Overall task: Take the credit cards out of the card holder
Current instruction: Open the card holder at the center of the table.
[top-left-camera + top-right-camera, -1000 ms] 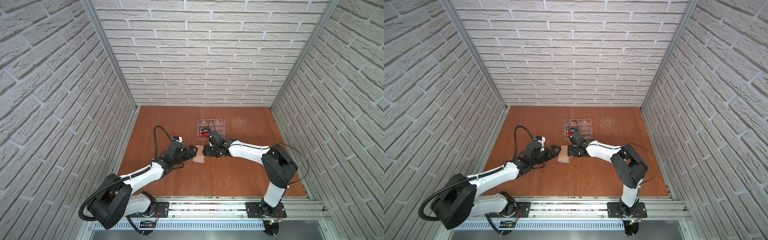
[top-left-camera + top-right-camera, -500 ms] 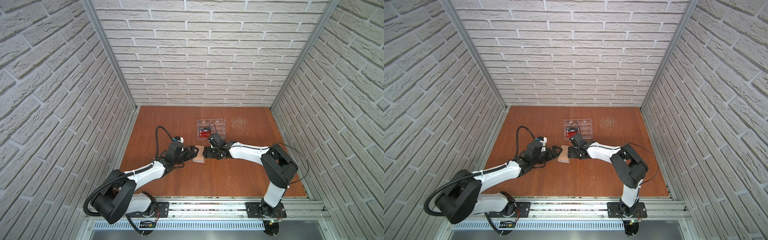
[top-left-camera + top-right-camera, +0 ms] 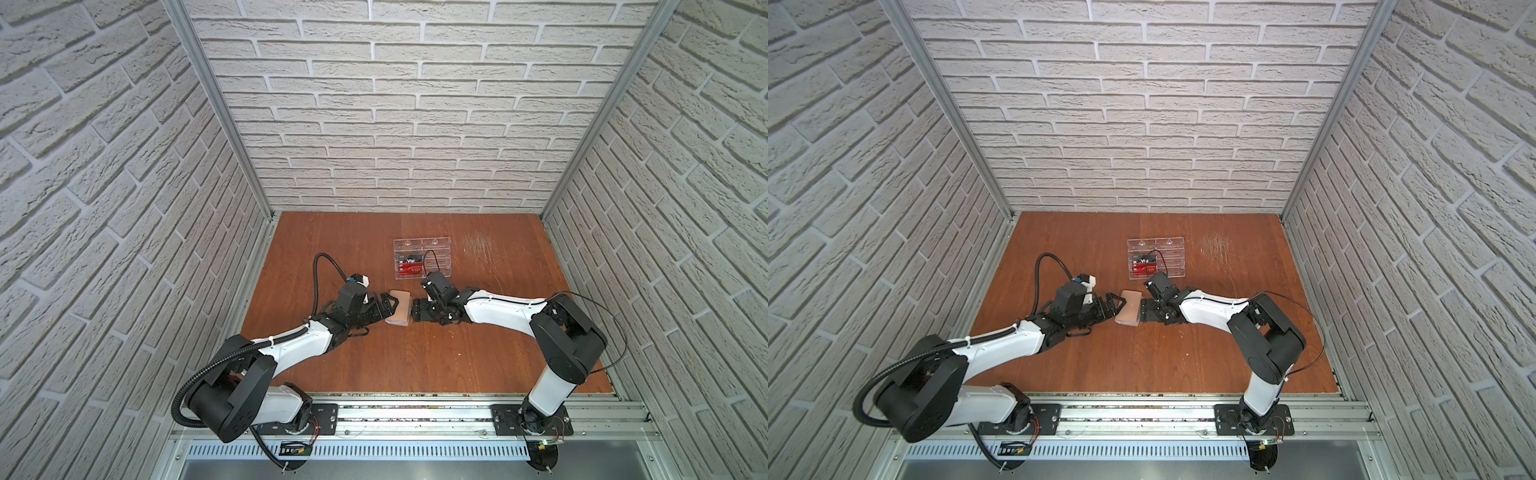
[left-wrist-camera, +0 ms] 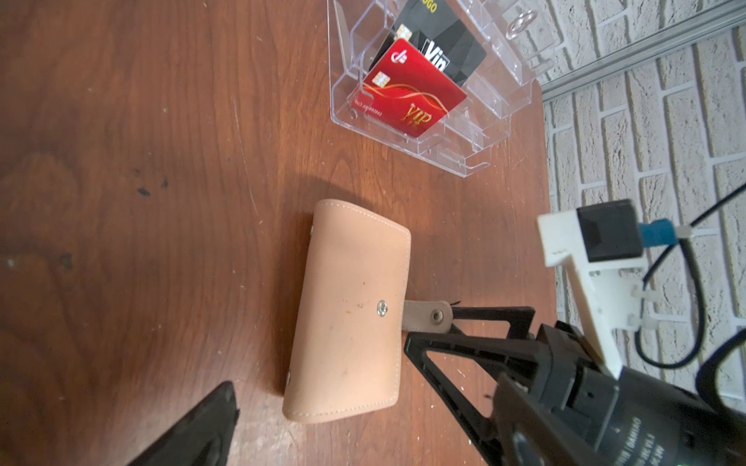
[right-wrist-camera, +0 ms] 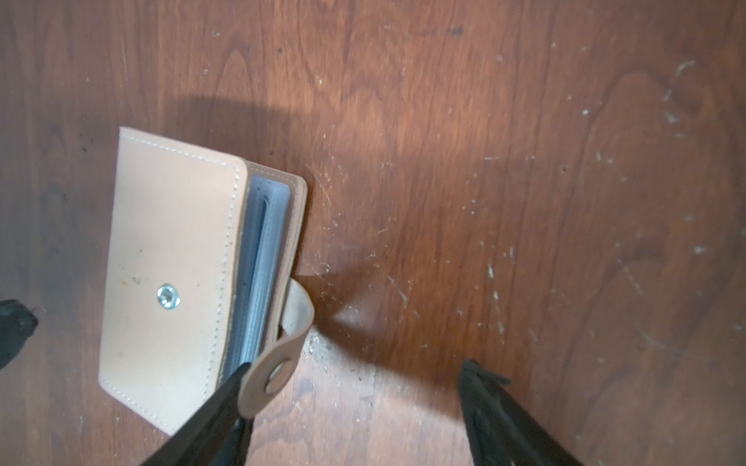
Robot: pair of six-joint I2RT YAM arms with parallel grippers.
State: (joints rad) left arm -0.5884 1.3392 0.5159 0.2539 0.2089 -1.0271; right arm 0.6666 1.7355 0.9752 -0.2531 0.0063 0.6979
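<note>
The beige card holder (image 3: 400,308) (image 3: 1128,307) lies flat mid-table between both grippers. Its snap tab (image 5: 278,363) is undone and the cover stands slightly ajar, showing frosted bluish sleeves (image 5: 262,258). The credit cards are in the clear rack behind the holder. My right gripper (image 3: 415,312) (image 5: 355,365) is open at the holder's opening edge; one of its fingers (image 5: 226,403) touches the loose tab, the other stands well clear. My left gripper (image 3: 388,306) is open wide at the spine side, holding nothing; one of its fingers (image 4: 202,427) shows beside the card holder (image 4: 351,310).
A clear acrylic rack (image 3: 422,257) (image 4: 424,133) stands just behind the card holder, holding a black VIP card (image 4: 448,44) and a red VIP card (image 4: 411,97). Brick-pattern walls enclose the wooden table (image 3: 415,365) on three sides.
My right gripper's jaws have spread wider beside the holder's open edge. The left gripper has edged a little closer to the holder. The holder stays in place.
</note>
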